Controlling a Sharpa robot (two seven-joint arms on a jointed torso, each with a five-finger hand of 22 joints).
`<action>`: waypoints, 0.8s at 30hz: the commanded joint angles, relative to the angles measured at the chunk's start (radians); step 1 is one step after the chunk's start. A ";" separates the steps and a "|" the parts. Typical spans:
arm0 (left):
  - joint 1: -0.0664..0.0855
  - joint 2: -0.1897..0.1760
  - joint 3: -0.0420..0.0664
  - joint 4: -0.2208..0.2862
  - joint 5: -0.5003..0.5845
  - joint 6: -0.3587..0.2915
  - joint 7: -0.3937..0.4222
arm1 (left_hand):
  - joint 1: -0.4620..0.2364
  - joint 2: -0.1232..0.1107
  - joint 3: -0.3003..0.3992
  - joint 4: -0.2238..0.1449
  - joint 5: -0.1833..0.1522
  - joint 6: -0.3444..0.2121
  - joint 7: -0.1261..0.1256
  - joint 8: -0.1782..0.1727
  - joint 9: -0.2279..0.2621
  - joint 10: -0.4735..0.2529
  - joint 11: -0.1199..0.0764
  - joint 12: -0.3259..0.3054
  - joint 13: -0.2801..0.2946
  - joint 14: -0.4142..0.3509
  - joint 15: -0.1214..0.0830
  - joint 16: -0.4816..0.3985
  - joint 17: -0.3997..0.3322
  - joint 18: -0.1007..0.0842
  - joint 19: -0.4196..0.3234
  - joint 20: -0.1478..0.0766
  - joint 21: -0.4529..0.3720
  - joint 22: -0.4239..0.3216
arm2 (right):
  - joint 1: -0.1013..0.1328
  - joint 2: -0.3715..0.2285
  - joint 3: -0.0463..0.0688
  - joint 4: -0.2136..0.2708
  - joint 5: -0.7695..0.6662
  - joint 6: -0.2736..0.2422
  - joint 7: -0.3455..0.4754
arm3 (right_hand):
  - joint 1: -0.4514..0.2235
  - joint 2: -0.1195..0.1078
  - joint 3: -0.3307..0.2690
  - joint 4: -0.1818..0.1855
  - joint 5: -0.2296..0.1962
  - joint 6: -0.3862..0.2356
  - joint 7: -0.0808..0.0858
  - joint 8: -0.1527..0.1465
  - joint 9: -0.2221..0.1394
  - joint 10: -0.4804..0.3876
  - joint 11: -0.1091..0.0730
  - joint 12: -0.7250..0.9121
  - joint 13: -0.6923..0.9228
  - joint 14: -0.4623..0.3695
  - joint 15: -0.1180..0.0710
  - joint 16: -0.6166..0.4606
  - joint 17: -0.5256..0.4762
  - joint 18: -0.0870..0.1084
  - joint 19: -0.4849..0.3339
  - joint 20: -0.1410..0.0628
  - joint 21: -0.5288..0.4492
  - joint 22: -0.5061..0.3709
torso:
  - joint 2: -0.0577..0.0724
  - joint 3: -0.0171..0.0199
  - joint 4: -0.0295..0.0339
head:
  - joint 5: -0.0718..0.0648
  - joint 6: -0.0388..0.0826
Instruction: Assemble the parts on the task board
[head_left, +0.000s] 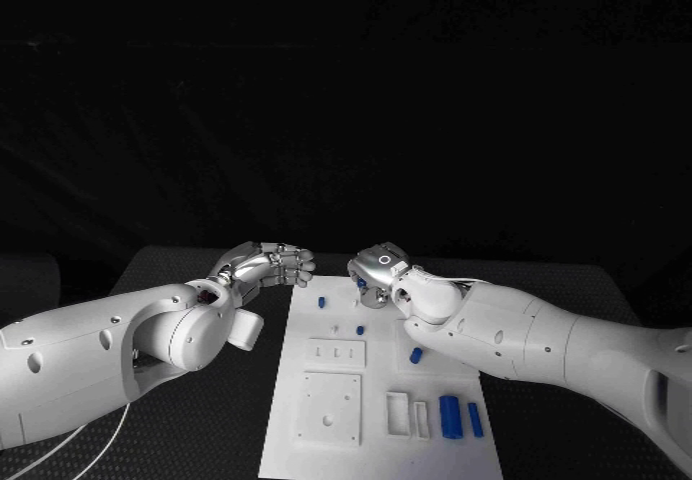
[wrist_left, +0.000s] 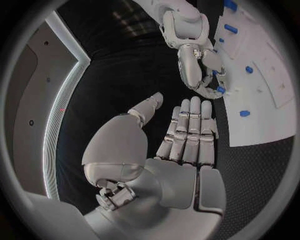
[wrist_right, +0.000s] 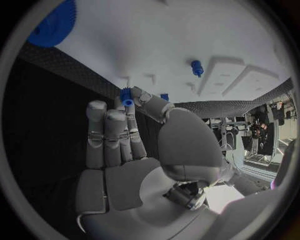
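Note:
The white task board (head_left: 378, 440) lies in the middle of the black table. My right hand (head_left: 379, 272) hovers over the board's far end and pinches a small blue part (wrist_right: 127, 96) between thumb and a fingertip; the same part (wrist_left: 220, 90) and hand (wrist_left: 195, 55) appear in the left wrist view. My left hand (head_left: 268, 266) hangs just left of the board's far corner, holding nothing, its fingers (wrist_left: 190, 130) straight and side by side with the thumb apart. A small blue peg (head_left: 323, 300) stands near the board's far left corner. Another blue part (head_left: 415, 354) lies mid-board.
Two long blue cylinders (head_left: 450, 415) (head_left: 475, 420) lie at the board's near right beside rectangular slots (head_left: 397, 413). A raised square block (head_left: 330, 406) sits near left. A blue gear (wrist_right: 53, 25) and a blue peg (wrist_right: 197, 67) are on the board in the right wrist view.

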 joint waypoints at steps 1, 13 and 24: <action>0.004 0.001 0.001 0.008 0.002 0.013 0.006 | -0.008 -0.001 0.003 -0.005 0.003 -0.002 0.005 -0.004 -0.001 -0.003 0.004 -0.006 -0.001 0.002 0.008 -0.005 0.002 0.014 -0.008 -0.001 0.006 0.024 | 0.000 0.004 0.000 0.003 -0.015 0.007 -0.001 | 0.003 -0.004 0.005 0.001 0.002 0.006 0.001 0.001 0.001 0.065 -0.010 0.006 0.003 -0.027 -0.021 0.007 -0.002 0.031 0.023 -0.030 0.005 0.022 | 0.006 -0.0028 0.0057 | 0.001 -0.001; 0.010 0.002 0.001 0.013 0.002 0.013 0.005 | -0.008 -0.001 0.004 -0.005 0.003 -0.002 0.005 -0.004 -0.001 -0.003 0.004 -0.007 -0.001 0.002 0.008 -0.005 0.002 0.015 -0.008 0.000 0.007 0.024 | 0.000 0.008 0.000 -0.008 -0.014 0.031 0.000 | 0.002 -0.004 0.006 0.001 0.002 0.006 0.001 0.000 0.001 0.065 -0.010 0.006 0.003 -0.027 -0.021 0.007 -0.002 0.031 0.023 -0.030 0.006 0.022 | 0.015 -0.0055 0.0092 | -0.001 -0.004; 0.011 0.005 0.001 0.008 0.002 0.013 0.004 | -0.009 -0.002 0.004 -0.005 0.003 -0.002 0.006 -0.004 -0.001 -0.003 0.005 -0.008 -0.001 0.002 0.008 -0.006 0.003 0.015 -0.008 0.000 0.007 0.024 | 0.000 0.003 0.000 -0.014 -0.015 0.052 -0.006 | 0.002 -0.003 0.008 0.001 0.002 0.006 0.001 0.000 0.002 0.066 -0.010 0.004 0.003 -0.027 -0.021 0.008 -0.002 0.031 0.022 -0.031 0.006 0.022 | 0.018 -0.0060 0.0071 | -0.001 -0.006</action>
